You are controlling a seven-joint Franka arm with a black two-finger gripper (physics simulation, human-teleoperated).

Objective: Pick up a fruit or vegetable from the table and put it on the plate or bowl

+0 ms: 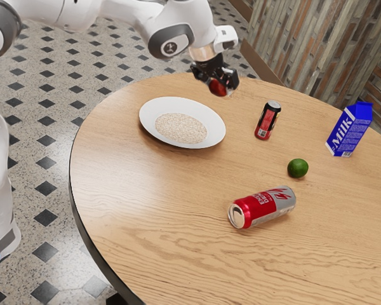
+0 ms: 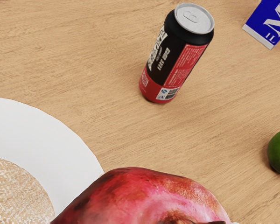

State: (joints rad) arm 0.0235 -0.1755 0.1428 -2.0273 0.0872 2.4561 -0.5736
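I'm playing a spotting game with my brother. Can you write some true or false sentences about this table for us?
1. The pincer holds a red fruit. True.
2. The lime is on the plate. False: it lies on the table, apart from the plate.
3. Both cans stand upright. False: the black can stands, but the red can lies on its side.
4. The milk carton stands upright. True.
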